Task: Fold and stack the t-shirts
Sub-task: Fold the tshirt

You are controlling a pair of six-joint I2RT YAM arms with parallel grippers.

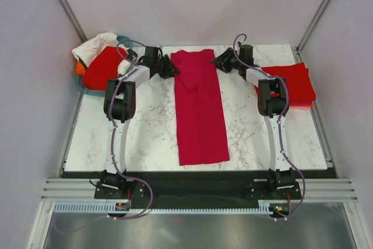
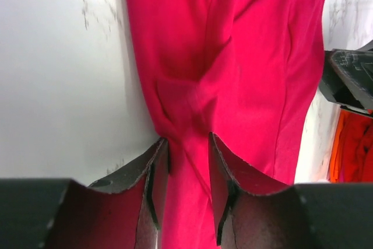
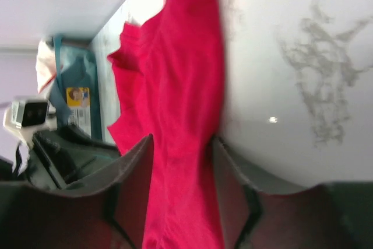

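Marble table [image 1: 250, 126], crimson t-shirt [image 1: 200, 109] by open left pincer [image 2: 187, 139], right pincer [image 3: 180, 141], basket [image 1: 83, 90] nearby.

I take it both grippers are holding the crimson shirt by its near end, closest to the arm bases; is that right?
Not quite: the left gripper and right gripper are holding nothing; they are open at the crimson shirt's far end, farthest from the arm bases, as the top external view shows.

The marbled table [image 1: 145, 138] bears a crimson-pink t-shirt [image 1: 200, 115] centrally, red t-shirts [image 1: 294, 83] right.

Matt cloth t-shirt [image 1: 201, 121]; glossy marble-look table [image 1: 145, 138].
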